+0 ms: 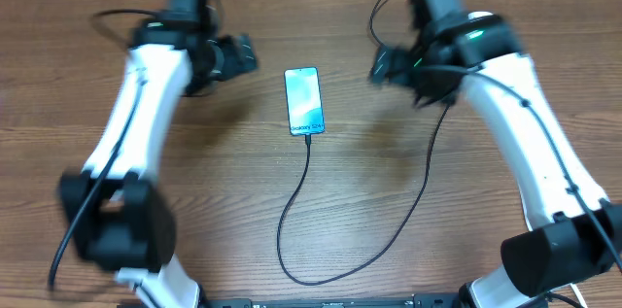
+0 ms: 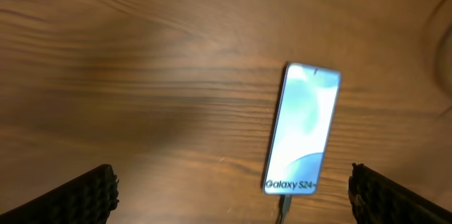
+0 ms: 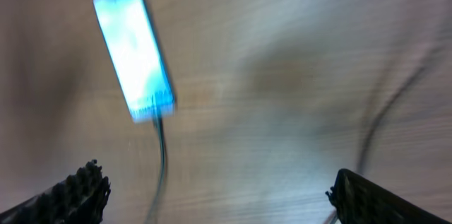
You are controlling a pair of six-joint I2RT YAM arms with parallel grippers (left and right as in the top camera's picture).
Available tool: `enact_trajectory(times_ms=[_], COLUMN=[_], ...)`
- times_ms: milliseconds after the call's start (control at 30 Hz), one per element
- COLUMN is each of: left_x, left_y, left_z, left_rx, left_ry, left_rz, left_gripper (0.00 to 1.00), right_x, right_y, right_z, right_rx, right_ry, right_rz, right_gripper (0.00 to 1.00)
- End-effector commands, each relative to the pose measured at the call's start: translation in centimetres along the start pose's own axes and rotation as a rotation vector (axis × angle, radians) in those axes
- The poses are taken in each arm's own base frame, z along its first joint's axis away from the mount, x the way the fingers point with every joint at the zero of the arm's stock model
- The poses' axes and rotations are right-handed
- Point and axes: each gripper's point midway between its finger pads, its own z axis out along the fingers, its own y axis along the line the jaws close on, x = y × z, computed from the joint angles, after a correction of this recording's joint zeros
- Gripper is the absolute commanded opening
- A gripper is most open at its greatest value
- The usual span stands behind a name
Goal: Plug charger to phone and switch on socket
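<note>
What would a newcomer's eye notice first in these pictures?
The lit teal phone at the centre of the table, screen up. A thin black cable runs from its bottom edge and loops toward the near edge. The left arm and right arm flank it, jaws wide open.

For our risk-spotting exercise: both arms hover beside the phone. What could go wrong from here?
1. The charger cable loops loosely across the table; the right arm might snag it in passing and tug its connector from the phone.
2. No view shows the power strip, so finding its switch could be slow.
</note>
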Motion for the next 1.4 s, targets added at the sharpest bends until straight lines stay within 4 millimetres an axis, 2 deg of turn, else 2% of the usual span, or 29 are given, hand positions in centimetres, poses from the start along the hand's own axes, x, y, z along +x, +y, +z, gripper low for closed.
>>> enact_trajectory(times_ms=[0,33,67,100,133,233,267,367,433,533,667,800,1033,1133,1367], left_x=[-1.1,-0.9,-0.5,-0.2,0.1,0.5,0.5,0.4,0.4,0.5,1.2,1.0,1.0,1.0,1.0], left_y=[2.7,3.1,3.8,4.2,4.5,5.0,5.3,5.4,5.4,5.4,5.0,4.9,4.9,4.9,4.9], left_z=[-7.0,-7.7,-8.3,-8.7,-8.8,-8.7,-8.6,-8.5,-8.5,-8.5,-8.4,-8.4,-8.4,-8.4,-8.4], left_rx=[-0.027,-0.032,-0.041,-0.049,-0.055,-0.076,-0.094,-0.100,-0.101,-0.102,-0.078,-0.071,-0.071,-0.071,-0.071], left_ry=[-0.119,-0.120,-0.113,-0.104,-0.094,-0.073,-0.076,-0.078,-0.078,-0.072,-0.040,-0.047,-0.048,-0.048,-0.047], left_rz=[-0.063,-0.073,-0.088,-0.094,-0.087,-0.049,-0.049,-0.049,-0.049,-0.050,-0.058,-0.056,-0.056,-0.056,-0.056], left_gripper=[1.00,1.00,1.00,1.00,1.00,1.00,1.00,0.99,0.99,1.00,1.00,1.00,1.00,1.00,1.00], right_x=[-6.9,-7.7,-8.8,-9.3,-10.1,-11.5,-12.3,-13.9,-14.7,-15.9,-17.8,-17.8,-16.4,-16.0,-15.6], right_y=[-6.6,-7.7,-10.0,-11.3,-13.2,-16.9,-18.8,-22.1,-23.4,-24.6,-25.7,-26.8,-29.3,-29.8,-30.5], right_z=[-5.8,-6.1,-6.6,-6.6,-6.7,-6.5,-6.3,-5.2,-4.4,-2.9,1.1,4.3,10.5,12.2,13.8], right_rx=[0.122,0.130,0.154,0.166,0.185,0.220,0.236,0.258,0.267,0.276,0.297,0.322,0.371,0.376,0.400], right_ry=[-0.256,-0.277,-0.308,-0.319,-0.338,-0.370,-0.384,-0.407,-0.418,-0.426,-0.413,-0.369,-0.261,-0.236,-0.216], right_rz=[0.143,0.171,0.224,0.252,0.293,0.355,0.394,0.452,0.469,0.458,0.355,0.362,0.380,0.382,0.385], right_gripper=[1.00,1.00,1.00,1.00,1.00,1.00,1.00,1.00,1.00,1.00,1.00,1.00,1.00,1.00,1.00])
